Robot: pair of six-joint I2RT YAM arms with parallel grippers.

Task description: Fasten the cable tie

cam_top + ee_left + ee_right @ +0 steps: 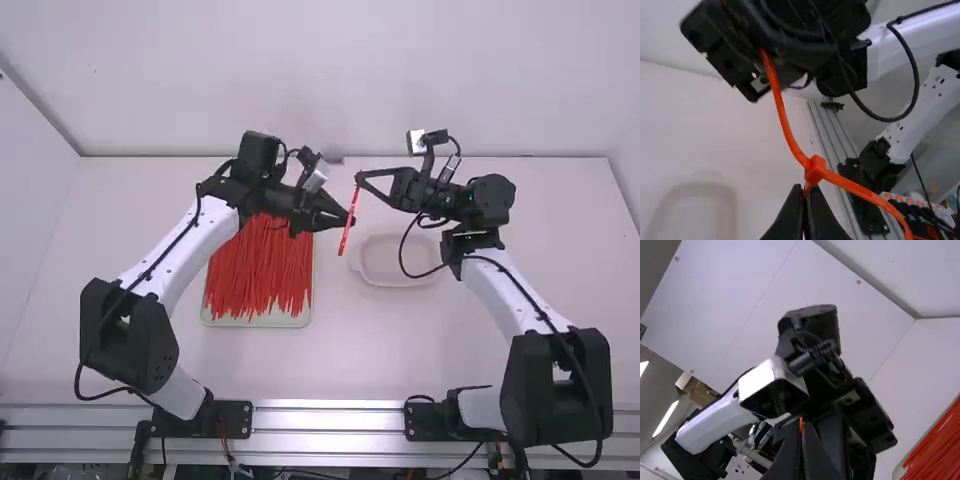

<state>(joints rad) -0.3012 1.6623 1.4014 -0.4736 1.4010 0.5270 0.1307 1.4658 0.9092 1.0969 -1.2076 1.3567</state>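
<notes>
**A:** So, where is the cable tie [346, 228]?

**B:** Just above the middle of the high view. It hangs nearly upright in the air between the two pincers, off the table [560, 230].

**A:** Who has it?

**B:** Both. The left gripper [343, 218] pinches it about midway, and the right gripper [360, 180] has its top end.

**A:** Does the high view show the grip?

**B:** Not finely. The left wrist view does: its fingers [790, 220] are pressed together just under the tie's square head [815, 170]. One strap runs from the head into the other arm's black gripper, and another leaves it sideways. In the right wrist view that arm's fingers are closed too, with a sliver of orange nipped between them.

**A:** And the arms?

**B:** The left arm rises from the lower left and reaches up and right, its wrist over the tray [207, 316] of loose red ties [260, 265]. The right arm climbs from the lower right, bends at the upper right and points left toward the other gripper. A pale tub [398, 262] sits on the table just right of the tie's lower end.
</notes>
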